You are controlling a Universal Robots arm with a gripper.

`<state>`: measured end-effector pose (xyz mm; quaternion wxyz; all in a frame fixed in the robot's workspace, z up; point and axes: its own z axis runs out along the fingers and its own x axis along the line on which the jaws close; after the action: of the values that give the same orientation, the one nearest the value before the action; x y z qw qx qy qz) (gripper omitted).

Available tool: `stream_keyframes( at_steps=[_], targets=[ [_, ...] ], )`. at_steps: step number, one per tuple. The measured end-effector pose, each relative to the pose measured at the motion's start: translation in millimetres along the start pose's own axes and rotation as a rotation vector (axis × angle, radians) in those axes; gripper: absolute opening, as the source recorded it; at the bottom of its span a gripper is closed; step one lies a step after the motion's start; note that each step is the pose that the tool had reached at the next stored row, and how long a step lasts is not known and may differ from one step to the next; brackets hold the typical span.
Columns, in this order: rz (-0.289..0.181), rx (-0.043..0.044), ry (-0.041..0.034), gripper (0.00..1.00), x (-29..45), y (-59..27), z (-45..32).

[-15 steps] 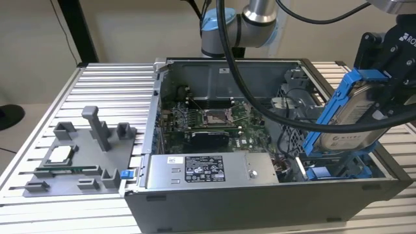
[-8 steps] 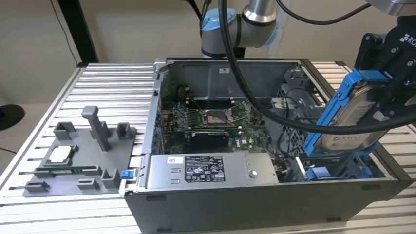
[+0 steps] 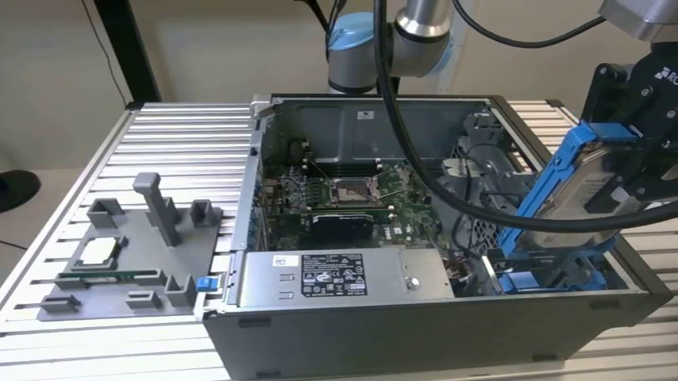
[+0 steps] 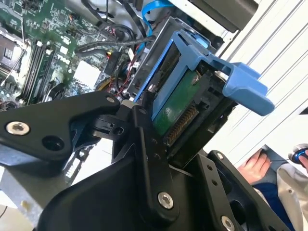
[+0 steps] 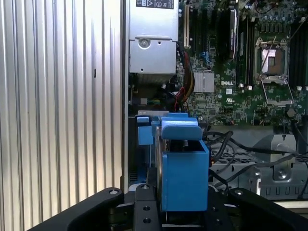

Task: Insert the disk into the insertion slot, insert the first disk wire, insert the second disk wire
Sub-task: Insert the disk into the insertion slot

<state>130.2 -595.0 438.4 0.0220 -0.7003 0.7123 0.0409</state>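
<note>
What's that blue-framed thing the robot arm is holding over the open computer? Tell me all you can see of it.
It is the disk: a flat silver-grey metal hard drive clipped into a bright blue plastic frame with a tab at one end. In the second wrist view its green circuit-board side and a row of connector pins show. The gripper is clamped on it, holding it on edge and tilted over the open computer case, at the exterior view's right.
</note>
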Motion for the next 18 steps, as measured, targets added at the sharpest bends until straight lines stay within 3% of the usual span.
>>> stream_keyframes(
  at_steps=[18],
  targets=[
    [0.000,-0.0008,-0.0186,0.00,2.9,-4.2,30.4]
  ],
)
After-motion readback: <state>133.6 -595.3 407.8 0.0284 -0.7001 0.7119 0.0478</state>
